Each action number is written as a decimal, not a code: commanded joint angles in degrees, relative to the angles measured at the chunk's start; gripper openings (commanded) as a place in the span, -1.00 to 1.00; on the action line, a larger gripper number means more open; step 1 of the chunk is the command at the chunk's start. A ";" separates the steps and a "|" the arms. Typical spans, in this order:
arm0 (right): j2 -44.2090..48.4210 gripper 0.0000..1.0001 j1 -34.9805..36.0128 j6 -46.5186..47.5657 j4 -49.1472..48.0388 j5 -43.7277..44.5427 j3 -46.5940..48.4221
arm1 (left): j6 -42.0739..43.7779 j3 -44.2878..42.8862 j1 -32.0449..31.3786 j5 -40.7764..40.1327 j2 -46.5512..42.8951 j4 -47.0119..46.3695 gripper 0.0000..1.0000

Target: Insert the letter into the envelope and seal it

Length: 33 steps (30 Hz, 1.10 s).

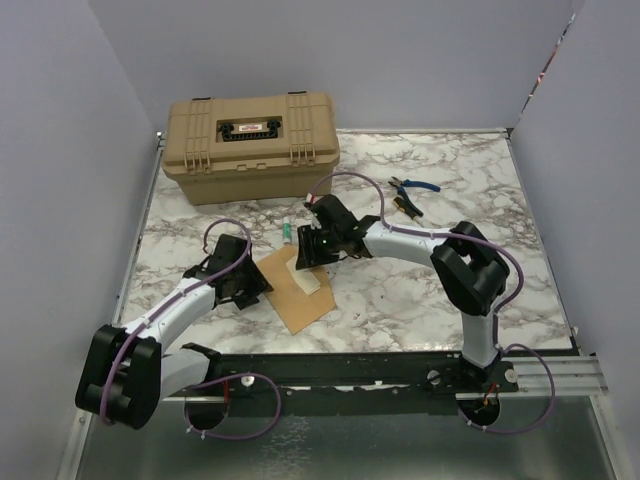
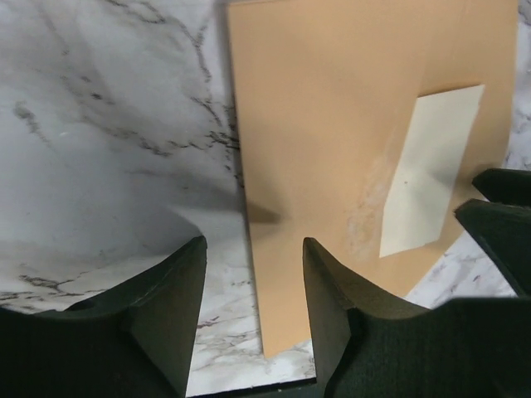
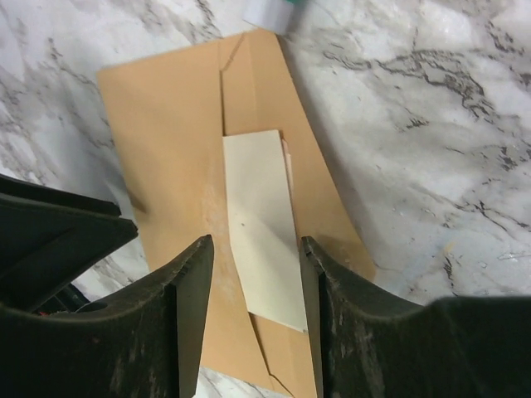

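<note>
The envelope (image 1: 300, 308) lies flat on the marble table (image 1: 430, 170), near the front edge and between the two arms. The letter (image 3: 261, 224) is seen as a pale cream strip resting on top of the envelope, toward its right side. Whether any part of the letter is tucked inside cannot be determined.

The right gripper (image 3: 256, 249) is positioned over the letter with its jaws spread. The strip runs lengthwise between the two fingers and nearly fills the gap. Contact between the fingers and the paper cannot be confirmed.

The left gripper (image 2: 255, 249) is also spread. It is placed over the envelope's left edge, so that one finger is above the marble and the other above the envelope. Nothing is held in it.

A closed tan case (image 1: 250, 145) stands at the far left of the table. Blue-handled pliers (image 1: 410, 192) lie to the right of the case. A small white and green object (image 1: 287, 233) lies just beyond the envelope.
</note>
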<state>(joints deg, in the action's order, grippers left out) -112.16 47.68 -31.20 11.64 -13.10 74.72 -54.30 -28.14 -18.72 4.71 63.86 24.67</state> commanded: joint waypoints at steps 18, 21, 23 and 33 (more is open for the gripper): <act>-7.17 -0.19 4.88 -4.54 5.48 1.34 3.68 | 8.24 0.38 0.05 3.28 5.07 -1.26 -0.59; -7.84 -0.20 5.59 -4.95 5.33 0.82 4.13 | 9.30 -0.05 0.07 3.70 5.29 -1.70 -0.59; -8.01 -0.19 5.96 -5.37 4.54 0.16 3.83 | 9.84 -0.19 0.09 4.01 5.36 -2.11 -0.59; -7.57 -0.11 6.11 -5.86 1.80 -2.71 2.97 | 10.37 0.42 0.08 6.12 4.42 -5.20 -0.56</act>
<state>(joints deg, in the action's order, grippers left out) -117.47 52.93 -36.53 14.00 -12.99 78.59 -44.80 -28.97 -18.50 7.99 68.23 22.17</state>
